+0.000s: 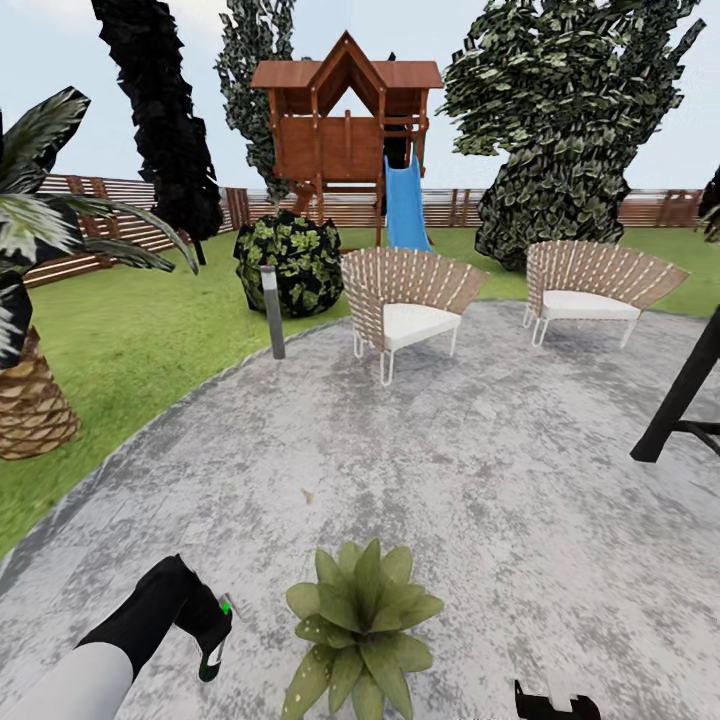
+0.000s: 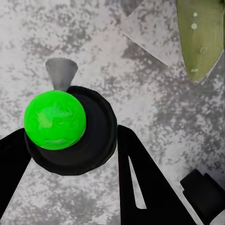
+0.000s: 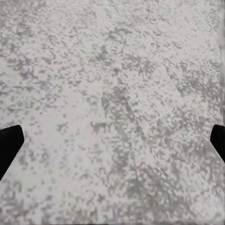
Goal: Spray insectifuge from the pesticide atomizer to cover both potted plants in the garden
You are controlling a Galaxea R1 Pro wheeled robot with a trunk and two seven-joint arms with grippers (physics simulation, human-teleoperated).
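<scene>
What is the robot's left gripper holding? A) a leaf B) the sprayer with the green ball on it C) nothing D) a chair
B: in the left wrist view the left gripper has its black fingers closed around the pesticide atomizer, right beside the potted plant on the stone patio.

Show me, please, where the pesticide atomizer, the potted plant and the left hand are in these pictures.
pesticide atomizer (image 2: 55, 120): left wrist view, on its round green spot.
potted plant (image 1: 360, 625): head view, on the middle of the leaf rosette.
left hand (image 1: 205, 625): head view, on the black hand holding the atomizer.
</scene>
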